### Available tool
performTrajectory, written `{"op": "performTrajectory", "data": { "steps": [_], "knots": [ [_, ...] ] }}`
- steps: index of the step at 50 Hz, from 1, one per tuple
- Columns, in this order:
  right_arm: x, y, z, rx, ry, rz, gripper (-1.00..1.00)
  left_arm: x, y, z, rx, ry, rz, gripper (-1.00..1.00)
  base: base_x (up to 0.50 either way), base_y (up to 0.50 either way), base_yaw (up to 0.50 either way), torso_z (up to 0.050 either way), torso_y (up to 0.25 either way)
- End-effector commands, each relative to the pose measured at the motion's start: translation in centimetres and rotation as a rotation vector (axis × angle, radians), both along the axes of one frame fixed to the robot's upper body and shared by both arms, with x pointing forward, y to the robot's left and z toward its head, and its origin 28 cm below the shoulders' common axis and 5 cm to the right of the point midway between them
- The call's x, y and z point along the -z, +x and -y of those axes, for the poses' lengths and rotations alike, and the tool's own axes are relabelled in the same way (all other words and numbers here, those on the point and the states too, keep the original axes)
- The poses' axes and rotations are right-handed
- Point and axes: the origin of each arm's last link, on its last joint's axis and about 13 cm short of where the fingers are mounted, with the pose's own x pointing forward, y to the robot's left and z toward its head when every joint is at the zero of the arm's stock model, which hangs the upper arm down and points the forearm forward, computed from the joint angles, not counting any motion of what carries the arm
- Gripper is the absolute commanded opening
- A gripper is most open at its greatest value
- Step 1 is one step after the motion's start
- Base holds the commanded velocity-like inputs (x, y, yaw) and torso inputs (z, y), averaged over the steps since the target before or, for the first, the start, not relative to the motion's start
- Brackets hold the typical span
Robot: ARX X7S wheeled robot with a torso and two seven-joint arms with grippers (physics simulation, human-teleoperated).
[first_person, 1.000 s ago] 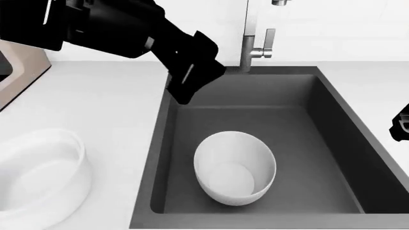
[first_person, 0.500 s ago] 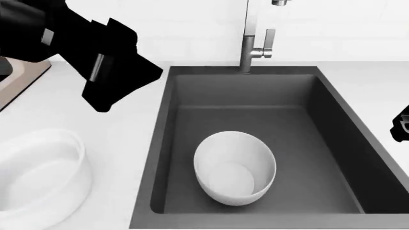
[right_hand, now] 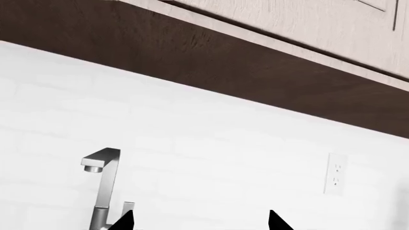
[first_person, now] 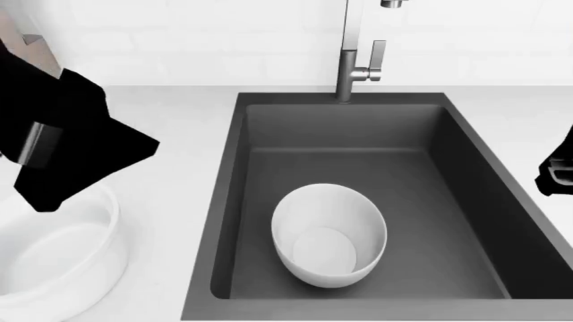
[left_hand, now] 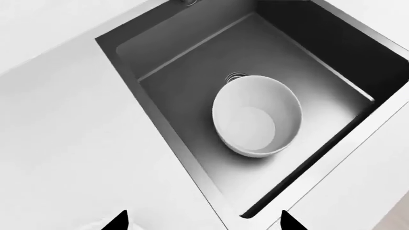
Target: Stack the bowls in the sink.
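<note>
Left gripper [first_person: 54, 161] hanging over the table's left end, just above and overlapping the far rim of the wide bowl [first_person: 54, 255]; fingertips [left_hand: 120, 220] set apart in the wrist view with nothing between, so spread and empty. Wide bowl directly below and slightly nearer the robot, on the white table [first_person: 170, 201], outside the sink [first_person: 465, 221]. Straight-sided, glossy white, rim broad and thin; probably slick to pinch, so a rim grasp looks the likely way in. Left arm clearly the nearer one for this bowl.

Further right, dark grey matte basin, rectangular, with the round bowl [first_person: 329, 235] upright on its floor, tapering to a small base, mouth open upward and ready to receive the other. Drain [left_hand: 236, 75] peeking out just behind it. Steel faucet [first_person: 356, 60] at the far edge.

Right gripper [first_person: 557, 176] barely in view at the far right, well apart from both bowls; tips spread in its wrist view, holding nothing.
</note>
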Motion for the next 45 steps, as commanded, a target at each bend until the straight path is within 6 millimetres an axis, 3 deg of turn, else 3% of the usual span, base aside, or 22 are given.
{"op": "performTrajectory", "data": {
  "steps": [1,45],
  "knots": [
    [0.2,0.4,0.0,-0.009,0.001,-0.007,1.00,0.4,-0.6,-1.2,-0.071,0.014,-0.023,1.00,0.00,0.00,0.00,0.000,0.000],
    [0.5,0.8,-0.2,-0.018,-0.002,-0.018,1.00,4.8,-0.7,-3.4,-0.187,0.120,-0.206,1.00,0.00,0.00,0.00,0.000,0.000]
  ]
}}
